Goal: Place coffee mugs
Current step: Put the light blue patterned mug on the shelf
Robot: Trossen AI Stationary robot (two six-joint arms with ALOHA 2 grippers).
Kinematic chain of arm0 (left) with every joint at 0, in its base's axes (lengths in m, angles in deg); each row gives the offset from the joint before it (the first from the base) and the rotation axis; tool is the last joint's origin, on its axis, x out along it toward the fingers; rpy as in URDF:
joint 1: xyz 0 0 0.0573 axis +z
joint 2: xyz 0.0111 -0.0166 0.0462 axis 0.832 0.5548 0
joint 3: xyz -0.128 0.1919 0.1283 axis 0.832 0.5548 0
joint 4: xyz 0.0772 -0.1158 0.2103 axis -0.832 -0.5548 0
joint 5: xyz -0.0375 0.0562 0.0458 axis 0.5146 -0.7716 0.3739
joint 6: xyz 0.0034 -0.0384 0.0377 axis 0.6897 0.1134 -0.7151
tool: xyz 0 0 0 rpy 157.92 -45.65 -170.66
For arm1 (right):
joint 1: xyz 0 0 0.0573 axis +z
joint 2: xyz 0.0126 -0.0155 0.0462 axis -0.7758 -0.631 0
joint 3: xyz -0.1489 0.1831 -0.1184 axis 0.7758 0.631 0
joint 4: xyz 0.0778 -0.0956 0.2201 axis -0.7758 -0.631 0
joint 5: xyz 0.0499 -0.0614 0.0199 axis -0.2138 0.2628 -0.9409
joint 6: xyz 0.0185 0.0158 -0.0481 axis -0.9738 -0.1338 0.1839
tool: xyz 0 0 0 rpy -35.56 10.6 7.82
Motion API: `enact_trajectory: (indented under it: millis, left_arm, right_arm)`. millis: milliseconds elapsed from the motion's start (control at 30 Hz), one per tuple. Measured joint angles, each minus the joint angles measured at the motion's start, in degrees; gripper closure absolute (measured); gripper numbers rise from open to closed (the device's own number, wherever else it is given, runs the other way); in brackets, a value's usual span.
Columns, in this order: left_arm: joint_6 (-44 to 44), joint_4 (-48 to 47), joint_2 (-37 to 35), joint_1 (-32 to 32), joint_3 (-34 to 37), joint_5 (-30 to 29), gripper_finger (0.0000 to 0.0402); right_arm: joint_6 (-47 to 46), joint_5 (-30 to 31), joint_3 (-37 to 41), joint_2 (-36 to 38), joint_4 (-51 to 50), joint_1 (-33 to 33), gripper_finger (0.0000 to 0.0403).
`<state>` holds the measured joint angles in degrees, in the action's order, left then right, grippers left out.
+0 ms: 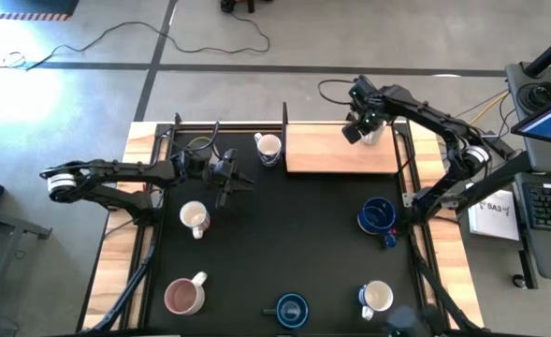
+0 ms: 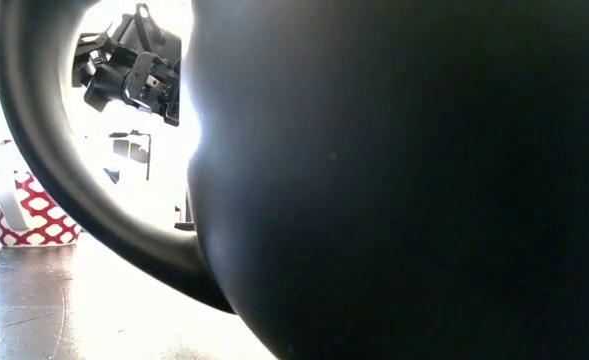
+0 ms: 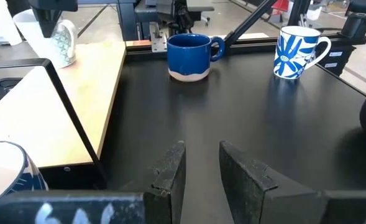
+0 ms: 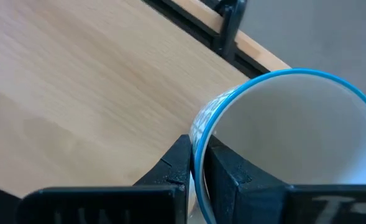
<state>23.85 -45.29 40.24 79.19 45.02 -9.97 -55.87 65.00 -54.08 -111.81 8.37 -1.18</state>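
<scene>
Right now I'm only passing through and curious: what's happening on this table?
The right pincer pinches the rim of a blue-rimmed white mug at the far right corner of the wooden board. The left pincer hovers open and empty over the black mat near a patterned mug. Five more mugs stand on the mat.

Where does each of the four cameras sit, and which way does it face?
High: overhead, straight down; both arms, wooden board.
Low: table level; dark mug fills it, one gripper behind.
Left wrist: past left gripper, open, across the black mat.
Right wrist: right gripper pinching a white mug's rim.
Shared: high and right wrist show the board.
</scene>
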Motion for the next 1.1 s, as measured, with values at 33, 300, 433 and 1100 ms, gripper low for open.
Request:
enact_trajectory:
  millis: [33,300,433,1100]
  left_arm:
    - [0.0,0.0,0.0,0.04,0.0,0.0,0.0322]
    - [-0.04,0.01,0.0,0.16,0.0,0.02,0.0322]
    - [-0.07,0.02,0.0,0.16,0.0,0.09,0.0322]
    - [-0.26,0.02,0.0,0.16,-0.04,0.59,0.0322]
  right_arm:
    - [-0.02,0.04,0.26,0.3,0.01,-0.2,0.0378]
    - [-1.49,2.84,1.67,2.85,0.47,-0.93,0.0377]
    - [-3.14,2.64,2.99,3.58,0.59,-0.86,0.0377]
    - [-3.56,2.85,5.8,4.59,2.52,-0.87,0.0374]
